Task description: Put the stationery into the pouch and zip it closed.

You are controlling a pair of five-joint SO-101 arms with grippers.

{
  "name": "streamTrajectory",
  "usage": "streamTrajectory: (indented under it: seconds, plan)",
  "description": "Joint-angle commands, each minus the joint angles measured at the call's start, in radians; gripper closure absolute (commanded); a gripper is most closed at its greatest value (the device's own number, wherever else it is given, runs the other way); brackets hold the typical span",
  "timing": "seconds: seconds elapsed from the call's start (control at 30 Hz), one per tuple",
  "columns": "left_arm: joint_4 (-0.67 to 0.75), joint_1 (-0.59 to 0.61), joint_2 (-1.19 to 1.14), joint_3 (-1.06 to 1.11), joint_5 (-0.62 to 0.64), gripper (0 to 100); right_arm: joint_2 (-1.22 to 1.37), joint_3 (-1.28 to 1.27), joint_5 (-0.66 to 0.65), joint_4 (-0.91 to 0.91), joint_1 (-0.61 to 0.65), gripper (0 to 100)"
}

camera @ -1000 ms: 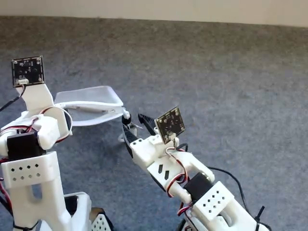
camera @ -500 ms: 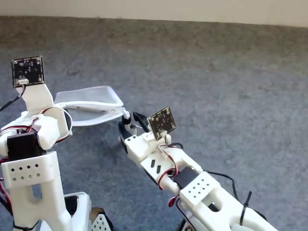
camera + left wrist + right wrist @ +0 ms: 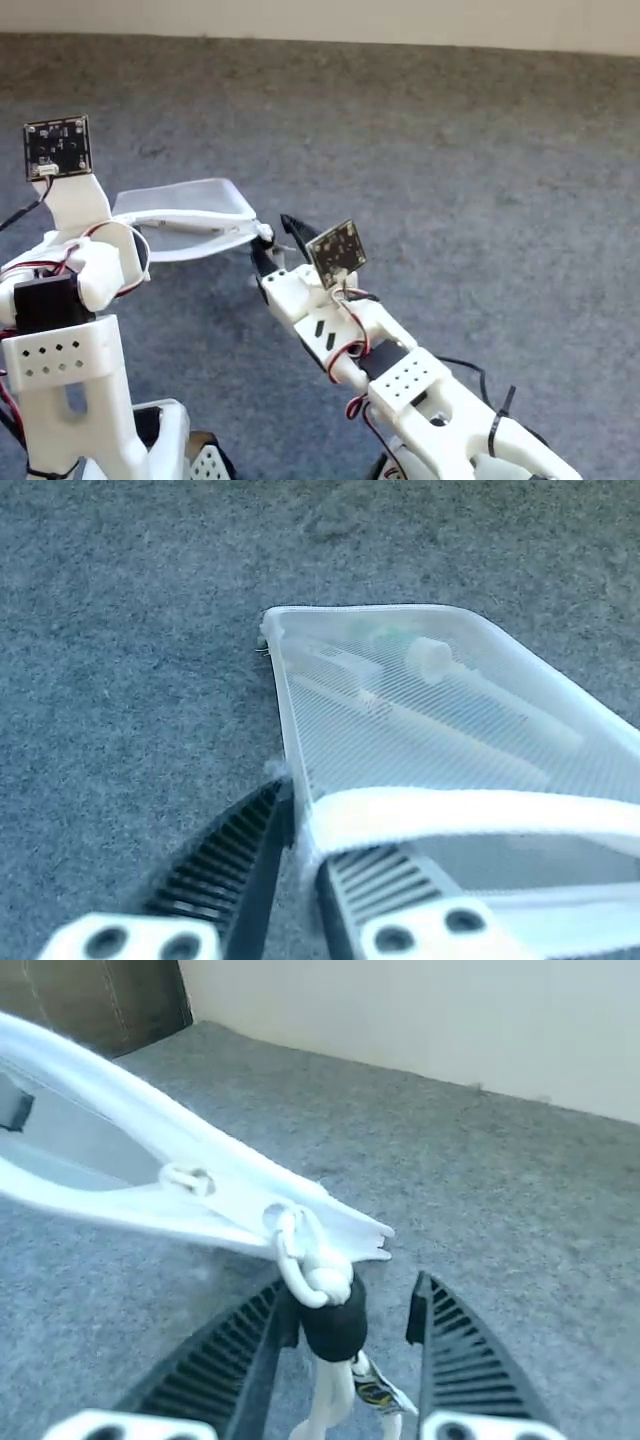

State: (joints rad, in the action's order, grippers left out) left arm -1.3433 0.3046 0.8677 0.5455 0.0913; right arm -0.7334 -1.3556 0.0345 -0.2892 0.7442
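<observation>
Your right gripper (image 3: 353, 1295) has slid forward over the last second to the end of the pouch (image 3: 185, 215), and its jaws now stand apart on either side of the black toggle on the pouch's cord — not yet pinching it. Your left gripper (image 3: 300, 855) stays clamped on the pouch's rim, holding it up above the grey carpeted table (image 3: 480, 150), with the stationery (image 3: 430, 660) visible through the mesh. Loading appears done — what remains, on this reading, is to draw the zip along the gaping mouth.
</observation>
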Motion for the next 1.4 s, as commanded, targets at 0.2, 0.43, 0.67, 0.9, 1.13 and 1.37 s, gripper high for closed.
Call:
streamTrajectory:
  seconds: [0.2, 0.43, 0.67, 0.9, 1.13, 1.37]
  plan:
    - [0.003, -0.021, 0.033, -0.016, -0.008, 99, 0.008, 0.001, -0.140, -0.022, -0.005, 82.6]
    - [0.003, -0.021, 0.033, -0.016, -0.008, 99, 0.008, 0.001, -0.140, -0.024, -0.005, 87.9]
    - [0.002, -0.021, 0.033, -0.016, -0.009, 99, 0.001, 0.002, -0.143, -0.030, -0.007, 99.4]
    - [0.003, -0.021, 0.031, -0.015, -0.009, 99, -0.171, -0.091, -0.293, -0.022, -0.004, 99.4]
    - [0.014, -0.021, 0.033, -0.019, -0.012, 99, -0.426, -0.168, -0.290, 0.248, 0.038, 99.4]
    - [0.038, -0.027, 0.033, -0.021, -0.014, 95, -0.633, -0.171, -0.295, 0.484, 0.104, 99.4]
